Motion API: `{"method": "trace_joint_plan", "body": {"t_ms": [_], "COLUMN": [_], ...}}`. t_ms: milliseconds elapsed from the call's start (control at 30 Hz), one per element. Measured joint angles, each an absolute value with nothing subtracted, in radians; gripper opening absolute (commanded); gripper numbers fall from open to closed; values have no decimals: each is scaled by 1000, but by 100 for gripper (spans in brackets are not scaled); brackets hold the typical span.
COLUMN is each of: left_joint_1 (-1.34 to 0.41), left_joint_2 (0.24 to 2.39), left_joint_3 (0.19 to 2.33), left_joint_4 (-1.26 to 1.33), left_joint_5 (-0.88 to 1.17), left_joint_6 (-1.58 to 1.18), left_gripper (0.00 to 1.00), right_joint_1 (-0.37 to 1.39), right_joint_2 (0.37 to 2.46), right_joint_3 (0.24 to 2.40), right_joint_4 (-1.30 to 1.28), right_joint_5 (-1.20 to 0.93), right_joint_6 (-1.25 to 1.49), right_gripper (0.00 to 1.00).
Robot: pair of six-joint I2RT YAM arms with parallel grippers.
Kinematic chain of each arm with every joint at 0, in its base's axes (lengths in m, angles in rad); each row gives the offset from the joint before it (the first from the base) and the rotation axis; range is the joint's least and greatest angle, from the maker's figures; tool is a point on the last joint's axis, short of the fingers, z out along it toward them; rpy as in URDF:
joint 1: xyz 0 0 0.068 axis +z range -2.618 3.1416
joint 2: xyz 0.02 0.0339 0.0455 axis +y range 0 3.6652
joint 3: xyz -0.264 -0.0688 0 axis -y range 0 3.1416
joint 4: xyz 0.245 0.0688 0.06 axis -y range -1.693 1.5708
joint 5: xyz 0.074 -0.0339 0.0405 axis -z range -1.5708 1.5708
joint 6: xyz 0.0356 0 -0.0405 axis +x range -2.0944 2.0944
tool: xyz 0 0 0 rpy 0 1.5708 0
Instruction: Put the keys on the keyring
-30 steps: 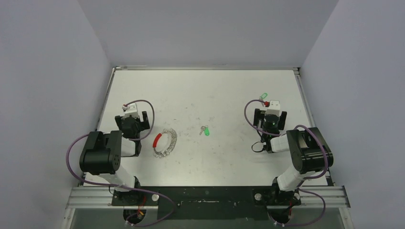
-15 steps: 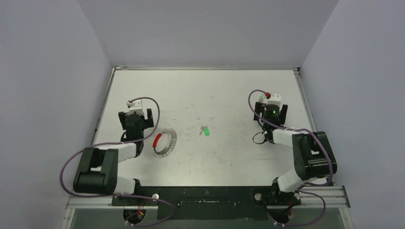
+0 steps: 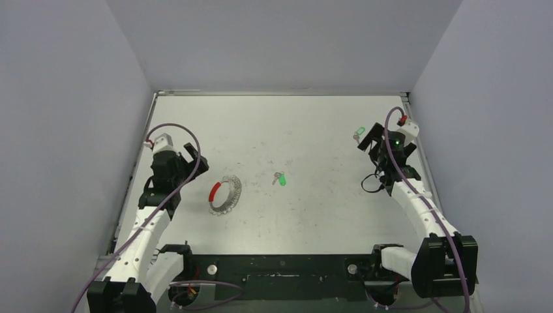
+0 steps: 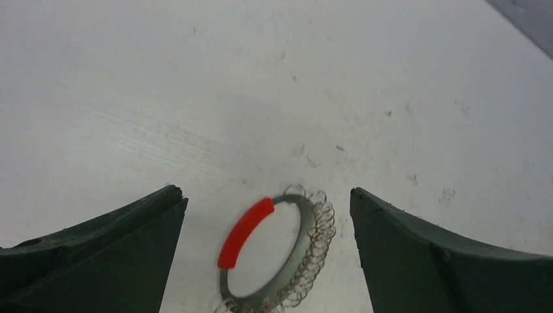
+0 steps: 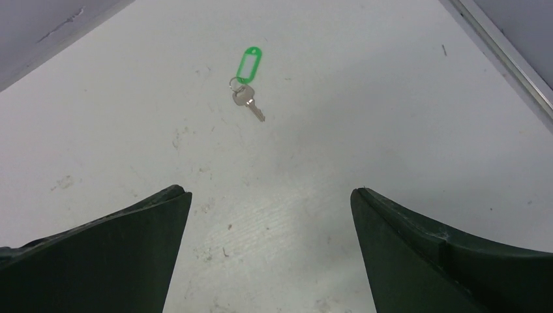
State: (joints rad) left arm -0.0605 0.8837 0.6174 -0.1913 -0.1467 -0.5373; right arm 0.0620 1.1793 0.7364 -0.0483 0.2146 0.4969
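The keyring [image 3: 225, 193], a silvery coiled loop with a red segment, lies flat on the table left of centre. In the left wrist view the keyring [image 4: 277, 251] sits just below and between my left gripper's [image 4: 264, 190] wide-open fingers, untouched. From above, the left gripper [image 3: 195, 158] hovers up-left of the ring. The keys [image 3: 280, 178], silver with a green tag, lie at mid-table, apart from both grippers. Another green-tagged key [image 3: 358, 132] lies close to my right gripper [image 3: 370, 145]. In the right wrist view that key [image 5: 248, 99] is ahead of the open, empty right gripper [image 5: 267, 190].
The white table [image 3: 293, 124] is scuffed and walled on three sides. A metal rail [image 3: 412, 124] runs along its right edge close to the right gripper. Purple cables [image 3: 189, 140] loop over both wrists.
Both arms have unfolded from their crouched pose. The left gripper has risen and turned towards the ring; the right gripper has moved right and back towards the rail. Both stayed open.
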Motion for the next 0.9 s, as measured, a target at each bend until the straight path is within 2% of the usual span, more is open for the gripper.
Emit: {"method": "trace_joint_plan", "body": {"t_ms": [167, 367, 633, 800, 900], "left_joint_1": [-50, -35, -41, -94, -145], "left_joint_2": [883, 907, 1047, 1145, 1205], "left_joint_3": [543, 477, 477, 498, 546], "left_joint_4": [-314, -316, -207, -185, -201], "left_joint_5": [-5, 177, 344, 346, 311], "left_joint_6": [-614, -660, -669, -656, -634], "left_gripper": [97, 97, 82, 74, 73], "right_joint_1": [45, 38, 31, 31, 31], "right_joint_2": [1126, 1093, 1095, 1097, 1112], "right_joint_3": [735, 660, 652, 611, 581], "right_joint_4": [-157, -186, -227, -191, -189], "right_joint_5": [157, 58, -117, -226, -277], "right_joint_6": [566, 626, 619, 618, 611], "right_gripper": [100, 100, 100, 100, 100]}}
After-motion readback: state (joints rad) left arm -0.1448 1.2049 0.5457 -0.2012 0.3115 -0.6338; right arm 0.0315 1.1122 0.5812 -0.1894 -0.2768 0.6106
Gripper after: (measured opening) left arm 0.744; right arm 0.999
